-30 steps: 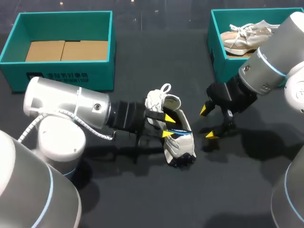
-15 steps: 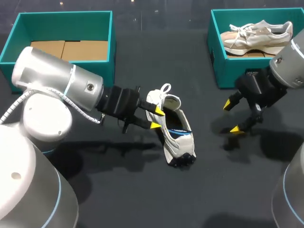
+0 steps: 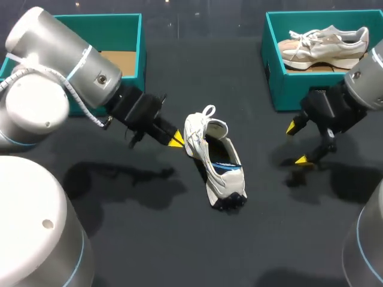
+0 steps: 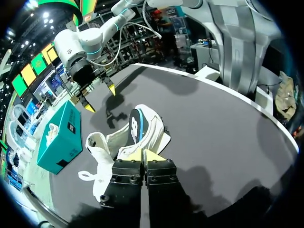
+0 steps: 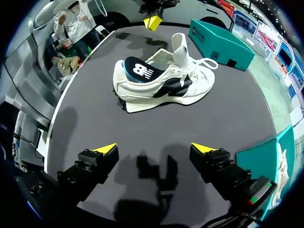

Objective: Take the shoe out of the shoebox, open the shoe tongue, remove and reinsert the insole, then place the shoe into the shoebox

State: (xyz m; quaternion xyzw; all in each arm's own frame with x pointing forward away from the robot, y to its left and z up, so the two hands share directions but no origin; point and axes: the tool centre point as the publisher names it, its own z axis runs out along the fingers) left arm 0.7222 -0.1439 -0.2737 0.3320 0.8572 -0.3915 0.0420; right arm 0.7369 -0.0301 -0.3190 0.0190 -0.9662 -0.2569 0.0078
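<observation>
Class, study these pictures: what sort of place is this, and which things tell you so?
Probably a robot test bench for handling shoes: the left gripper and right gripper hang over a dark table with a white shoe, a left shoebox and a right shoebox.

White shoe upright outside teal shoebox, tongue lifted, insole inside.

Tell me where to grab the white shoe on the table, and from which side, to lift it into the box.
Grip the heel collar, coming from above. The white shoe stands on its sole with its mouth facing up and its tongue lifted, so one finger can likely slip inside the rim and the other outside. The right tool is open beside the shoe.
</observation>
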